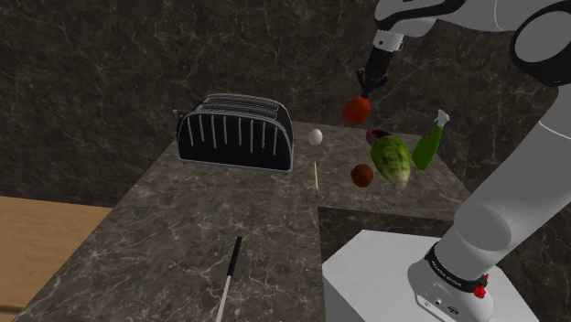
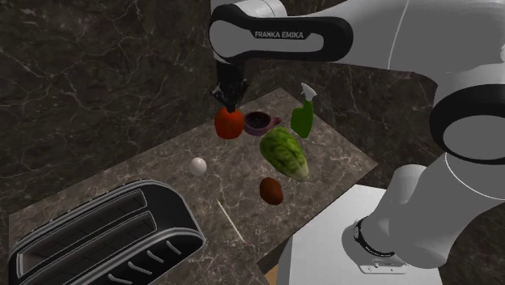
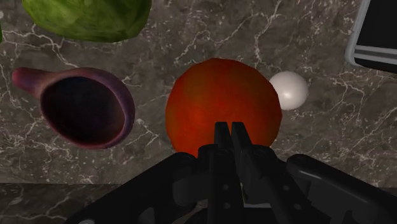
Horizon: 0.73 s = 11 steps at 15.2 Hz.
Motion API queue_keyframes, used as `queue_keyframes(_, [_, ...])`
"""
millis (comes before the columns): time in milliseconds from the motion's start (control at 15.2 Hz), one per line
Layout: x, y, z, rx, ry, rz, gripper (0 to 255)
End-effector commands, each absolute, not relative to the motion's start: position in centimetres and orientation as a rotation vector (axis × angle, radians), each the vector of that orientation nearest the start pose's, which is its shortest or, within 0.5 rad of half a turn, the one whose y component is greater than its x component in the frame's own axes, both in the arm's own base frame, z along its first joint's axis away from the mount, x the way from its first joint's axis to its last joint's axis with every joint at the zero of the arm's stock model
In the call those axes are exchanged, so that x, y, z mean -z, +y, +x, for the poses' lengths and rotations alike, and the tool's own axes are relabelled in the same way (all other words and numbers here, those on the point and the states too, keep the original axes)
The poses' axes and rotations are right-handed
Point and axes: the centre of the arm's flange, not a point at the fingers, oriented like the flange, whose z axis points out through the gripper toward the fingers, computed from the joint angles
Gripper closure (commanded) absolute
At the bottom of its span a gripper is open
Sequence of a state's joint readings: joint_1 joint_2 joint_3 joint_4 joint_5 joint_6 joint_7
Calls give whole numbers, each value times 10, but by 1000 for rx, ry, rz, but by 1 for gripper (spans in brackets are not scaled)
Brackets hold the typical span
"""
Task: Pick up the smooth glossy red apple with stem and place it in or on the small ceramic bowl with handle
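A glossy red apple (image 1: 357,109) hangs in the air above the dark marble counter (image 1: 183,229), under my gripper (image 1: 372,84). The black fingers are pinched together at the apple's top, where its stem would be, so the stem itself is hidden. In the wrist view the apple (image 3: 222,105) sits right beyond the closed gripper (image 3: 230,127). The small dark purple bowl with a handle (image 3: 86,108) stands on the counter beside the apple and is empty. From the second exterior view the bowl (image 2: 259,123) lies just right of the apple (image 2: 229,123), with the gripper (image 2: 229,99) above the apple.
A black toaster (image 1: 236,133) stands at the shoulder view's left. Around the bowl are a green lettuce head (image 1: 391,157), a green spray bottle (image 1: 430,142), a brown round fruit (image 1: 362,175), a white egg-like ball (image 1: 316,136) and a thin stick (image 1: 317,176). A black-and-white rod (image 1: 229,277) lies near the front.
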<state>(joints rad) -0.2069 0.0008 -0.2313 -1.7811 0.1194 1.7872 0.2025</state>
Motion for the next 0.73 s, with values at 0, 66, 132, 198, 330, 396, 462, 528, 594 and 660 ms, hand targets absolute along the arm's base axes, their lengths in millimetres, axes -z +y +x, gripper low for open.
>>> queue_keyframes(0, [-553,-229,515,29,989,-2860,255])
queue_keyframes(66, [-558,-240,511,29,989,-2860,255])
queue_keyframes(132, [-563,-251,506,29,989,-2860,255])
queue_keyframes(198, [-569,-263,501,29,989,-2860,255])
queue_keyframes(330, [-579,-285,492,29,989,-2860,255])
queue_keyframes(396, [-584,-296,487,29,989,-2860,255])
queue_keyframes(462, [-590,-307,482,29,989,-2860,255])
queue_keyframes(528, [-595,-318,477,29,989,-2860,255])
queue_keyframes(594, [-600,-329,473,29,989,-2860,255])
queue_keyframes(660, [-606,-340,468,29,989,-2860,255])
